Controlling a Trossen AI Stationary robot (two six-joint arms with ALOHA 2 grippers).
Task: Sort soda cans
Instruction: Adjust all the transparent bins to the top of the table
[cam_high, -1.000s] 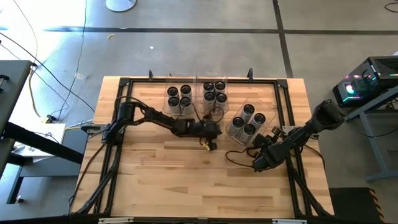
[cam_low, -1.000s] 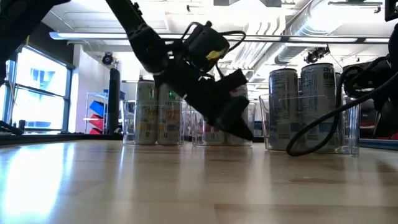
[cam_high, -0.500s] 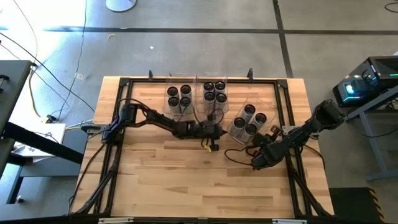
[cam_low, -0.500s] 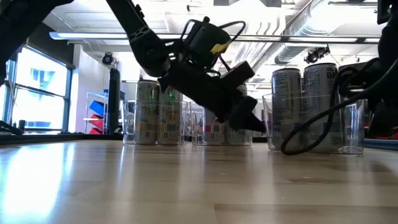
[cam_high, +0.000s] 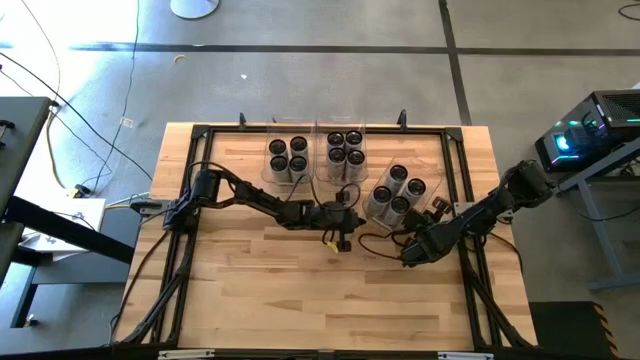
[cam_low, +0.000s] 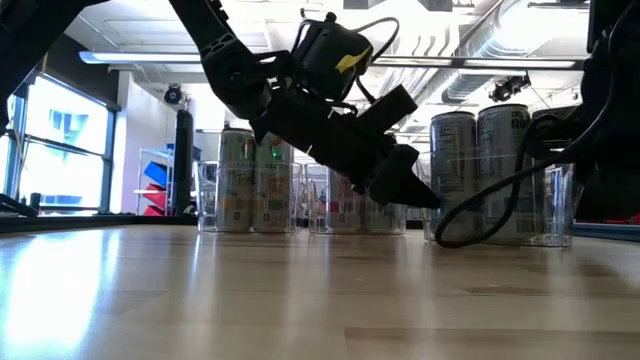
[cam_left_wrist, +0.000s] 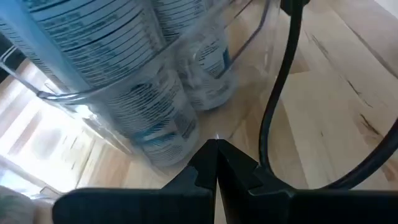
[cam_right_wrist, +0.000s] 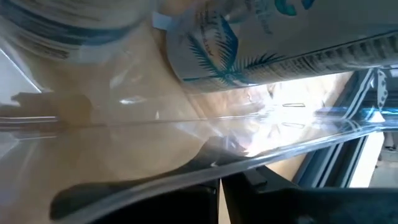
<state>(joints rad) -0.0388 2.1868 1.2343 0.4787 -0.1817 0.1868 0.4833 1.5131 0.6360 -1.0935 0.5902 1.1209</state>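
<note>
Shifted bin (cam_high: 378, 203) keeps its soda cans (cam_high: 398, 192) upright.

My left gripper (cam_high: 345, 218) is pinched shut, arm stretched across to the middle of the table (cam_high: 260, 280), fingertips angled down above the wood. My right gripper (cam_high: 412, 250), also shut, sits low nearer the table's right edge, elbow folded back.

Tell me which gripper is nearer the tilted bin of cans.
Right. The right gripper sits against the tilted bin; the left gripper, shut, points at it from beside.
</note>
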